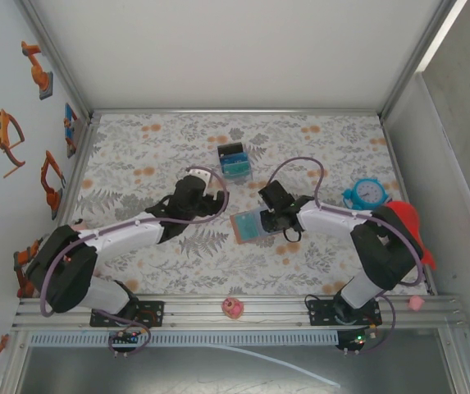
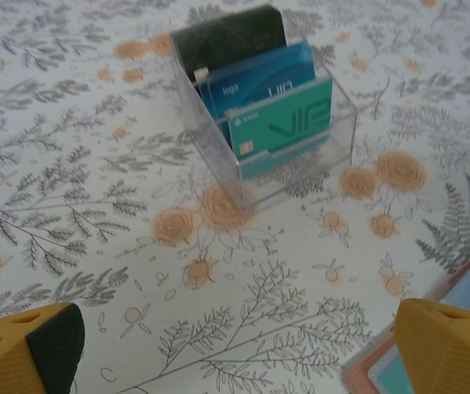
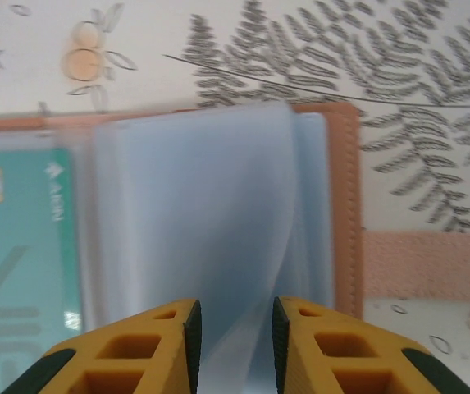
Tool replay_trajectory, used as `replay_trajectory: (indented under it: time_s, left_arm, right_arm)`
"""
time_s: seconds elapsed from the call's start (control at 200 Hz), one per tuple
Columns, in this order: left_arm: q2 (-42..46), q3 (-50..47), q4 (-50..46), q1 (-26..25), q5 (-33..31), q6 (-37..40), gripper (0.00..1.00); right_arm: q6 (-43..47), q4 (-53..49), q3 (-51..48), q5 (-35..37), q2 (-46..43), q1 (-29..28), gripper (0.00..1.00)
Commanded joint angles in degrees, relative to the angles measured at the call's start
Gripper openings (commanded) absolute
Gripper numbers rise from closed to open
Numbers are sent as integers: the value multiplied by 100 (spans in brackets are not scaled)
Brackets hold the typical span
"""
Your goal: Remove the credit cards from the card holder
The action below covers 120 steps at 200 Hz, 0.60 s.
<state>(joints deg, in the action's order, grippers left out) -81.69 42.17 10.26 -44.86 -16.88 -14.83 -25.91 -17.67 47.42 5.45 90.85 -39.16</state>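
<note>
The left gripper [image 2: 239, 349] hangs left of the table's middle, its ribbed yellow fingers [image 2: 29, 349] spread wide with nothing between them. Under it lies a pale cloth [image 1: 152, 148] printed with grey ferns and orange flowers.

Just beyond it, toward the far side, stands a clear hard-plastic box [image 2: 206, 139]. It holds three credit cards upright on their long edges, one behind another: black [image 2: 230, 41] farthest, then blue [image 2: 255, 78], then teal [image 2: 288, 119] nearest.

The card holder [image 1: 249, 225] lies open and flat just right of the table's middle, its long axis running left to right and slightly skewed. It is tan-brown with a stitched edge and a matching strap [image 3: 431, 264]. Inside are soft, translucent bluish sleeves [image 3: 202, 230]. A teal credit card [image 3: 21, 271] sits in a sleeve at the left half, its long side crosswise to the holder's length.

The right gripper [image 3: 236, 328] is low over the holder, its jaws narrowly parted around a raised sleeve leaf. Whether the pads touch the leaf cannot be told.
</note>
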Motion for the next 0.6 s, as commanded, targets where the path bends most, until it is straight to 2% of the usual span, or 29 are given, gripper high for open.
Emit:
replay_trajectory:
  time_s: [0.0,0.15,0.371,0.456,0.596]
  left_arm:
    - [-245,209,-429,-65,235,206,97]
    - [-507,263,-555,-264,319,285,97]
    - [-753,227,-423,-679,211,72,97]
    - [-923,261,-355,-864,103,-42,97]
    - [-1231,307,-154,-991,30,-236,97]
  right_arm:
    - [-168,-131,-139,46,-267,207,29]
    - [-192,-220,-167,-37,-615,259,35]
    - [-336,-616,-10,167,-1110,295,36]
    - [-347,-606,55,-81,-1201,303,35]
    - [-427,-620,194,-521,-1135,329,26]
